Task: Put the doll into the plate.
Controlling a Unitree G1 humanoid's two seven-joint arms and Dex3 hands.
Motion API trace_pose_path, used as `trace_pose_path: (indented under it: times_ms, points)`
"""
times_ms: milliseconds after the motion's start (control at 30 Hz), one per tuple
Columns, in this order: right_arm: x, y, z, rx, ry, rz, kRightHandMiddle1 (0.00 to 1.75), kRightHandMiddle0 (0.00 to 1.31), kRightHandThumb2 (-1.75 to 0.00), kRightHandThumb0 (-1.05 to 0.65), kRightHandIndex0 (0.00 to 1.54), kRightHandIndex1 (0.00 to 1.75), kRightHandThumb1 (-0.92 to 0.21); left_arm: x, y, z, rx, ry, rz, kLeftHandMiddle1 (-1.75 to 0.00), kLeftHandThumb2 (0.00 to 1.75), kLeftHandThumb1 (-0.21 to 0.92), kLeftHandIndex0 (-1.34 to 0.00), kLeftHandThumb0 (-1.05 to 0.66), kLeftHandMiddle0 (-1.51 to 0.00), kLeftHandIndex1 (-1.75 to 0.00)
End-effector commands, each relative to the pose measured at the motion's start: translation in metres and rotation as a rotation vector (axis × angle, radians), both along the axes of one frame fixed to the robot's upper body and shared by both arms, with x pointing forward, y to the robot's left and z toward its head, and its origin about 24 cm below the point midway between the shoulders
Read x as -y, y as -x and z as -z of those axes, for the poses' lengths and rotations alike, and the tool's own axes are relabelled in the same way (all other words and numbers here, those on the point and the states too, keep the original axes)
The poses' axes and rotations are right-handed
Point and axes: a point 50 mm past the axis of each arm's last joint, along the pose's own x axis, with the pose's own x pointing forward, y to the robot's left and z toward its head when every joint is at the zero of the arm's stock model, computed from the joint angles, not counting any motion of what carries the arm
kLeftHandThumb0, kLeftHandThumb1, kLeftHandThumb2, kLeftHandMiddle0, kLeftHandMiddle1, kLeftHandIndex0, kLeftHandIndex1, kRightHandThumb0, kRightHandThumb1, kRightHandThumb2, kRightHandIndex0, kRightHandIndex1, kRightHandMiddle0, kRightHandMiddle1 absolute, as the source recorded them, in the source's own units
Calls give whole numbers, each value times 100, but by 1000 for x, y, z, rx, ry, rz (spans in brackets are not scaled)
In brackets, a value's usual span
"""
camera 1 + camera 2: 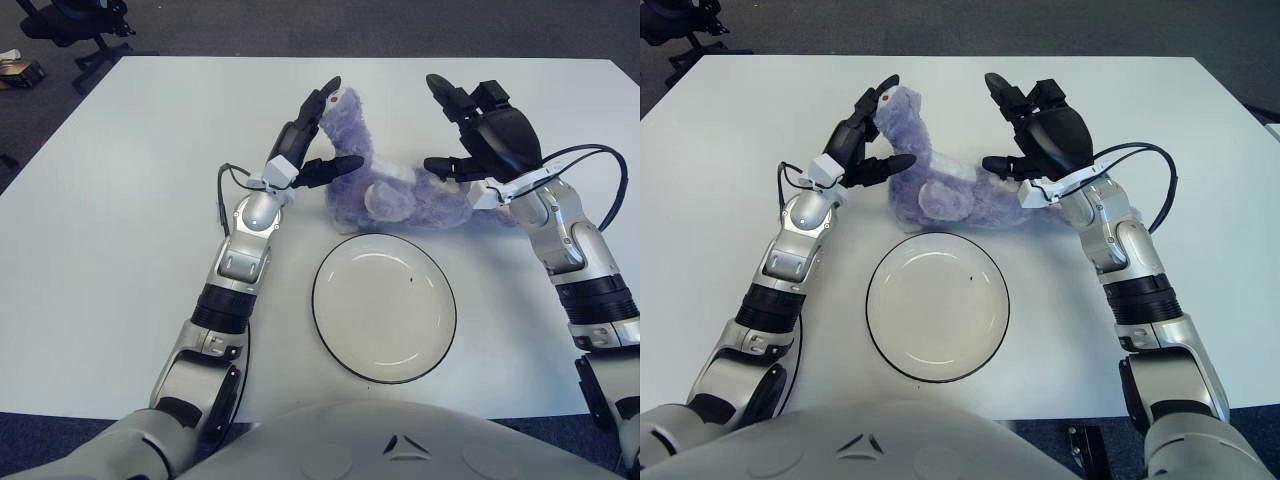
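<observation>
The fluffy lilac plush doll [385, 185] lay on the white table [100, 200], just beyond the round white black-rimmed plate [384, 307], which held nothing. The left hand [312, 140] bracketed its head end with spread fingers, seemingly touching the fur but not clenched. The right hand [480, 135] hovered open over its other end. To my eye, both hands needed to close evenly on the soft body before lifting, or it would sag and slip sideways.
</observation>
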Motion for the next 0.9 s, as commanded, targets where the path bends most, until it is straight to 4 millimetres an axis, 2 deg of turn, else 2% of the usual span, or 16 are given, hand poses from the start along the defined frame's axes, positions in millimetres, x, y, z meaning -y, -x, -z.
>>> trace_pose_path:
  times_ms: [0, 667, 867]
  points:
    - [4, 2, -3, -2, -12, 7, 4, 8, -72, -88, 0, 0, -92, -1, -3, -1, -11, -19, 29, 0, 0, 91, -33, -79, -23, -12]
    - [4, 5, -5, -17, -19, 1, 4, 9, -69, -86, 0, 0, -92, 0, -12, 5, -3, -73, 144, -2, 1, 92, -41, -80, -32, -15]
    - [4, 6, -5, -22, -25, -3, 4, 10, -69, -85, 0, 0, -92, 0, -15, 9, -54, -49, 307, -2, 1, 92, -44, -79, -34, -15]
